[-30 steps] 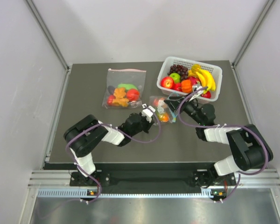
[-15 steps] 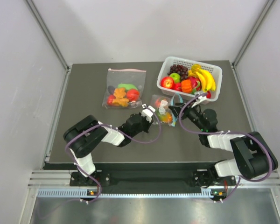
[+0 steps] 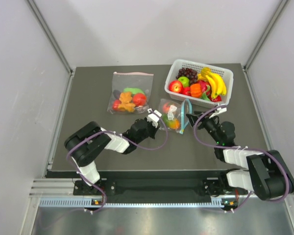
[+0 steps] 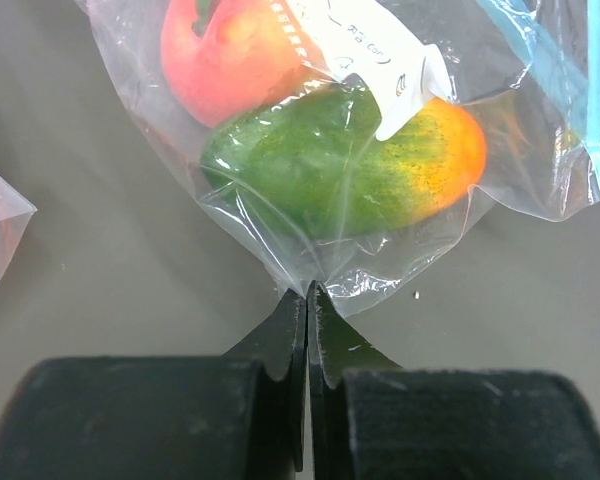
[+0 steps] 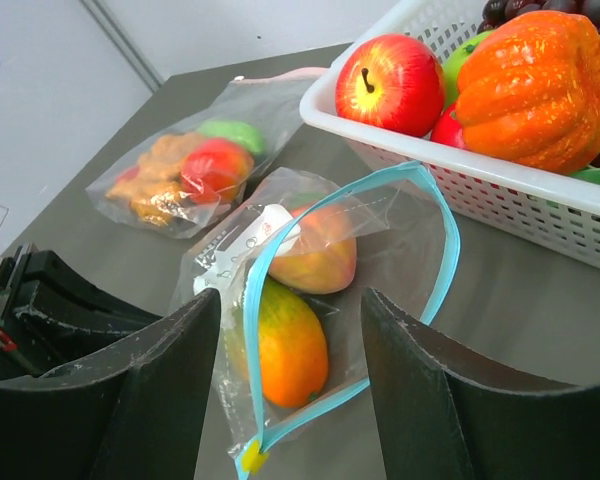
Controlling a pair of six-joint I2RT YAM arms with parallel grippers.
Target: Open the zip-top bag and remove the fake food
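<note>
The zip-top bag [image 3: 172, 115] lies mid-table, its teal zip strip [image 5: 442, 232] parted into a wide loop. Inside it is the fake food: a green-and-orange piece [image 4: 350, 165] and a peach-red piece [image 4: 230, 55], which also show in the right wrist view as the orange piece [image 5: 285, 345] and the peach piece [image 5: 315, 258]. My left gripper [image 4: 307, 295] is shut on the bag's bottom edge, on the side away from the mouth. My right gripper [image 5: 290, 300] stands open just in front of the mouth, with nothing gripped between its fingers [image 5: 170, 370].
A white basket [image 3: 227, 74] of fake fruit stands at the back right, close behind the bag's mouth. A larger clear bag [image 3: 130, 94] with a pink strip and more pieces lies at the back left. Dark table surrounds both.
My right gripper has drawn back and to the right, away from the bag. The teal strip now stands open in a loop. The left gripper kept its hold and shifted slightly.
</note>
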